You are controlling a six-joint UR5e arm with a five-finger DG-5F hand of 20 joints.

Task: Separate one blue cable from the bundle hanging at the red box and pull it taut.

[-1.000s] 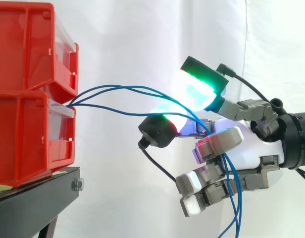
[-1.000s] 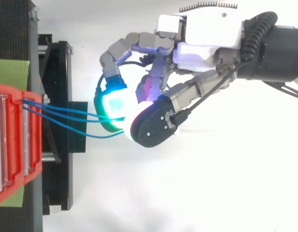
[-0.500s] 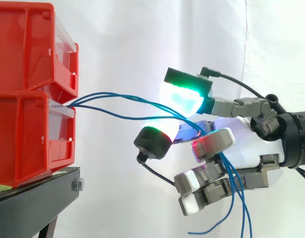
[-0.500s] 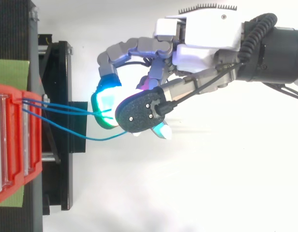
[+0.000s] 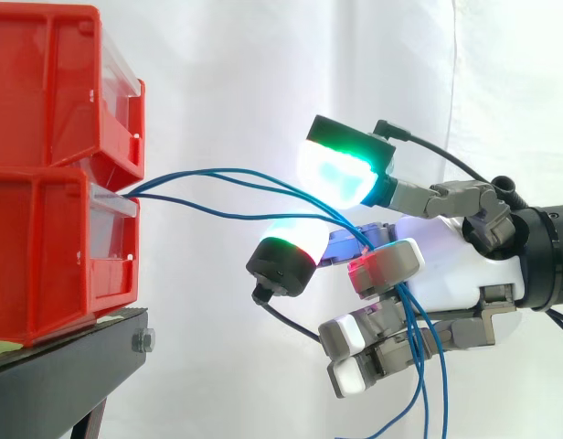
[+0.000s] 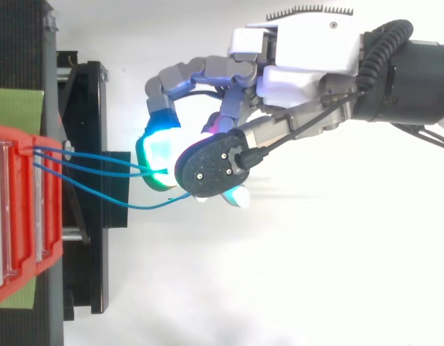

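Now | blue cables (image 5: 217, 170): thin, 3 slack arcs fr red box (image 5: 44, 247) | hand (image 5: 455, 274) curled round them

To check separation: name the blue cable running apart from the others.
The cable lowest in the top view: it bows out alone; the other two run side by side into the hand.

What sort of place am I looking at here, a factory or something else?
Most likely a robotics test bench in a lab, not a factory: a plain white curtain as backdrop, red bins on a black stand, and a robot hand whose glowing fingers are curled round thin blue cables.
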